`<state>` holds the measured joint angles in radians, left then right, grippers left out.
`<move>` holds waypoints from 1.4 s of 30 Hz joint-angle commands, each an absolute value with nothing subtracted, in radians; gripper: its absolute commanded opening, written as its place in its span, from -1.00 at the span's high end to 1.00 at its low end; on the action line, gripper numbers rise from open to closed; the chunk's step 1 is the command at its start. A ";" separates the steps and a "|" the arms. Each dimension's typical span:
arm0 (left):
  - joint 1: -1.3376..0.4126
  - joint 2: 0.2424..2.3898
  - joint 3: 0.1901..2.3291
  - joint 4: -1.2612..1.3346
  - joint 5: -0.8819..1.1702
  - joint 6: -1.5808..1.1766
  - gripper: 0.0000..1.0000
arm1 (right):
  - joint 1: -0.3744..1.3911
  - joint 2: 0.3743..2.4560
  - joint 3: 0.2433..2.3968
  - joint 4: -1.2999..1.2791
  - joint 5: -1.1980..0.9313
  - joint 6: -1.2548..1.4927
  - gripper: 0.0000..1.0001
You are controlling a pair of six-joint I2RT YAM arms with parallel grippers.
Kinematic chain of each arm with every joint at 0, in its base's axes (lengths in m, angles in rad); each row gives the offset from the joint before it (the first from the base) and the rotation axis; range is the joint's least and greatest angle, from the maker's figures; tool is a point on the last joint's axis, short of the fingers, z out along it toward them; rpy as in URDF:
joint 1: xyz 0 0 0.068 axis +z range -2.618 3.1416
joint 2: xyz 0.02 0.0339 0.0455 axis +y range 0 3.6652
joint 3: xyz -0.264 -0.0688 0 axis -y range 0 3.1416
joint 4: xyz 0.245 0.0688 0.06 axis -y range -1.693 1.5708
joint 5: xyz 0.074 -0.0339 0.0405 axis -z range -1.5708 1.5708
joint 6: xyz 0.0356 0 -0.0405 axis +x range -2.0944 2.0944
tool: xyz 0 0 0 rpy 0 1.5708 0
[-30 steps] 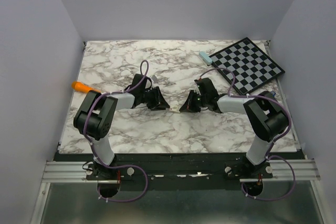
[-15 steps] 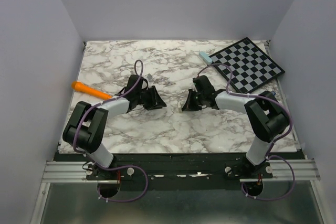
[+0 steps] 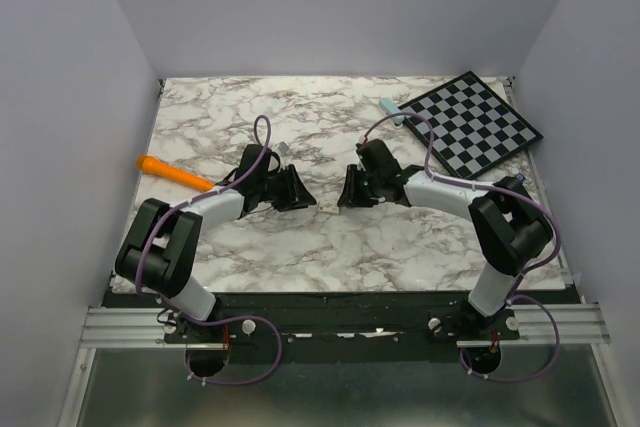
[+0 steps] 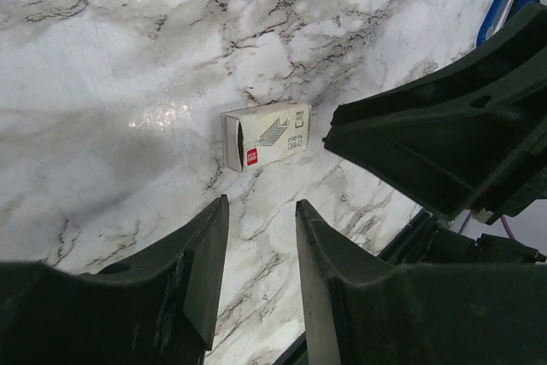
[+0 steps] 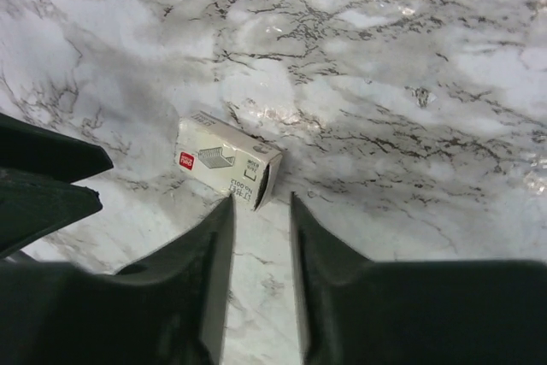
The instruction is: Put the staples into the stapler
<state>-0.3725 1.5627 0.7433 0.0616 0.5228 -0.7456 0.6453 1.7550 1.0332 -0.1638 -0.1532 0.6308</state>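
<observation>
A small white staple box (image 4: 267, 136) with a red logo lies flat on the marble between my two grippers, its open end (image 5: 263, 181) dark. My left gripper (image 4: 261, 203) is open and empty, a short way from the box. My right gripper (image 5: 261, 198) is open too, its fingertips just above the box's near corner, not touching it. In the top view the two grippers (image 3: 300, 192) (image 3: 350, 191) face each other at mid-table. The light blue stapler (image 3: 390, 109) lies far back beside the chessboard. A tiny grey piece (image 3: 285, 150), perhaps the staples, lies behind the left arm.
A chessboard (image 3: 473, 125) fills the back right corner. An orange pen-like stick (image 3: 165, 169) lies at the left edge. Purple cables arch over both wrists. The right gripper's fingers (image 4: 444, 138) loom just beyond the box in the left wrist view.
The right gripper has opened and slid a little to the left toward the left one. The left arm's elbow has swung out to the left; its gripper stays in place.
</observation>
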 commanded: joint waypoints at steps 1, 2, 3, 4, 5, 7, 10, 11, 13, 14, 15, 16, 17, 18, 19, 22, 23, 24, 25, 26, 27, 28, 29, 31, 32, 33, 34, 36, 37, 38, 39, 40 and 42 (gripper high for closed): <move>-0.371 1.577 0.755 0.084 0.495 -0.752 0.09 | 0.652 1.721 1.026 -0.192 -0.103 0.662 0.06; -0.371 1.586 0.762 0.098 0.502 -0.756 0.07 | 0.652 1.717 1.017 -0.186 -0.104 0.672 0.00; -0.371 1.604 0.776 0.104 0.508 -0.761 0.07 | 0.652 1.717 1.009 -0.173 -0.106 0.683 -0.04; -0.373 1.614 0.784 0.107 0.520 -0.765 0.06 | 0.652 1.715 0.996 -0.169 -0.107 0.699 -0.08; -0.373 1.627 0.794 0.107 0.525 -0.765 0.06 | 0.650 1.713 0.991 -0.161 -0.107 0.707 -0.10; -0.373 1.661 0.818 0.109 0.537 -0.769 0.06 | 0.650 1.715 0.980 -0.143 -0.118 0.721 -0.12; -0.376 1.706 0.844 0.114 0.555 -0.773 0.06 | 0.643 1.720 0.960 -0.107 -0.141 0.752 -0.11; -0.377 1.716 0.850 0.114 0.567 -0.773 0.06 | 0.638 1.721 0.956 -0.098 -0.146 0.767 -0.10; -0.382 1.739 0.857 0.110 0.572 -0.772 0.06 | 0.632 1.726 0.943 -0.080 -0.159 0.773 -0.09; -0.382 1.744 0.857 0.112 0.571 -0.772 0.07 | 0.627 1.727 0.939 -0.074 -0.163 0.779 -0.08; -0.382 1.752 0.857 0.110 0.566 -0.770 0.07 | 0.624 1.729 0.930 -0.060 -0.167 0.782 -0.07; -0.383 1.755 0.859 0.106 0.561 -0.766 0.07 | 0.621 1.729 0.922 -0.051 -0.182 0.787 -0.06; -0.382 1.758 0.859 0.098 0.557 -0.761 0.07 | 0.614 1.730 0.916 -0.042 -0.189 0.796 -0.05; -0.383 1.764 0.864 0.098 0.555 -0.758 0.08 | 0.611 1.729 0.910 -0.020 -0.196 0.798 -0.04; -0.383 1.769 0.865 0.097 0.557 -0.756 0.08 | 0.609 1.732 0.898 -0.009 -0.212 0.799 -0.04; -0.385 1.778 0.871 0.094 0.554 -0.752 0.09 | 0.603 1.741 0.891 0.025 -0.225 0.805 -0.03; -0.387 1.779 0.871 0.094 0.557 -0.750 0.12 | 0.601 1.746 0.891 0.028 -0.227 0.807 -0.03; -0.387 1.782 0.874 0.094 0.557 -0.750 0.13 | 0.600 1.749 0.891 0.035 -0.230 0.807 -0.02; -0.388 1.784 0.876 0.094 0.558 -0.749 0.13 | 0.598 1.750 0.891 0.041 -0.239 0.805 -0.01; -0.390 1.784 0.877 0.095 0.558 -0.749 0.14 | 0.597 1.753 0.890 0.046 -0.244 0.807 -0.01; -0.390 1.783 0.877 0.095 0.558 -0.749 0.15 | 0.595 1.756 0.890 0.058 -0.248 0.808 -0.01; -0.391 1.784 0.877 0.095 0.558 -0.749 0.15 | 0.594 1.759 0.890 0.064 -0.253 0.810 0.00; -0.393 1.786 0.877 0.097 0.558 -0.749 0.16 | 0.592 1.761 0.888 0.071 -0.256 0.811 0.00; -0.397 1.790 0.879 0.097 0.563 -0.749 0.18 | 0.589 1.770 0.890 0.080 -0.265 0.813 0.00; -0.399 1.792 0.880 0.094 0.564 -0.749 0.20 | 0.588 1.775 0.890 0.083 -0.270 0.815 0.00; -0.402 1.795 0.879 0.095 0.565 -0.749 0.21 | 0.586 1.776 0.891 0.084 -0.271 0.816 0.00; -0.402 1.795 0.880 0.095 0.565 -0.749 0.21 | 0.587 1.784 0.893 0.087 -0.279 0.816 0.01; -0.405 1.796 0.881 0.094 0.565 -0.749 0.24 | 0.584 1.790 0.897 0.089 -0.287 0.813 0.02; -0.406 1.799 0.882 0.092 0.566 -0.747 0.24 | 0.584 1.798 0.899 0.089 -0.291 0.810 0.03; -0.407 1.801 0.882 0.087 0.566 -0.749 0.25 | 0.584 1.801 0.900 0.090 -0.291 0.807 0.03; -0.408 1.804 0.882 0.084 0.565 -0.747 0.27 | 0.584 1.805 0.902 0.091 -0.296 0.807 0.04; -0.410 1.805 0.882 0.086 0.565 -0.747 0.28 | 0.584 1.810 0.907 0.089 -0.304 0.804 0.05; -0.411 1.805 0.884 0.084 0.565 -0.747 0.30 | 0.584 1.818 0.908 0.090 -0.311 0.799 0.05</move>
<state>-0.4026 1.7912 0.8589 0.0887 0.5438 -0.7593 0.5888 1.7844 0.9001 0.0689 -0.2775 0.8082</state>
